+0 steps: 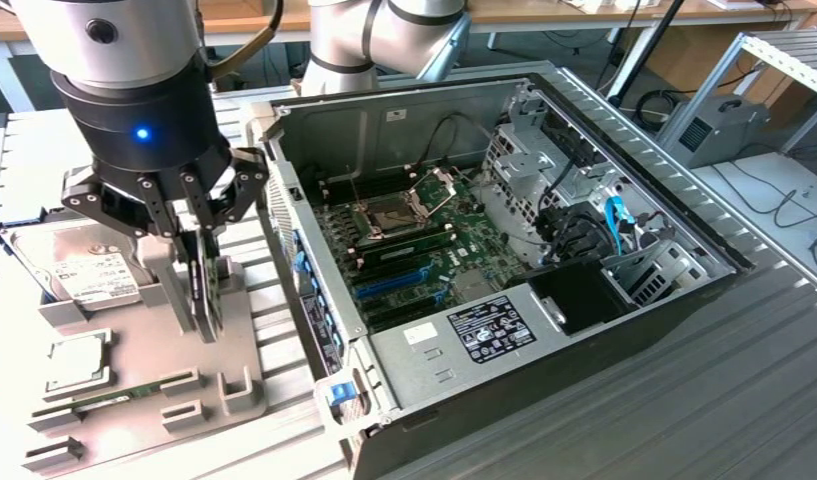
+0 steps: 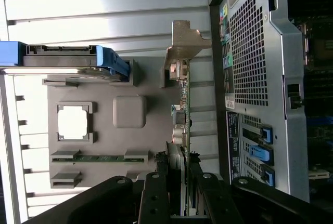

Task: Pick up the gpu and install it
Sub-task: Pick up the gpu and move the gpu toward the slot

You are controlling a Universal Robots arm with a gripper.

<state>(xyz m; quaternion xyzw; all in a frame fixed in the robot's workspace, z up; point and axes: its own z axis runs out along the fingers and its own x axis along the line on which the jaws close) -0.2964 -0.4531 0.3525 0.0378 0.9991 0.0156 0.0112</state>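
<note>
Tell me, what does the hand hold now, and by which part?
Cannot be told: the hand sits over the gpu at its upper edge, away from its bracket.

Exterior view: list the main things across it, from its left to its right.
hard drive → gpu, on edge → open computer case → grey box at the back

At the exterior view's left a tray (image 1: 148,345) lies beside the computer case (image 1: 435,395). A graphics card (image 2: 183,96) is at the gripper above it, with a hard drive (image 1: 95,270) behind and a memory stick (image 1: 115,398) in front.
</note>
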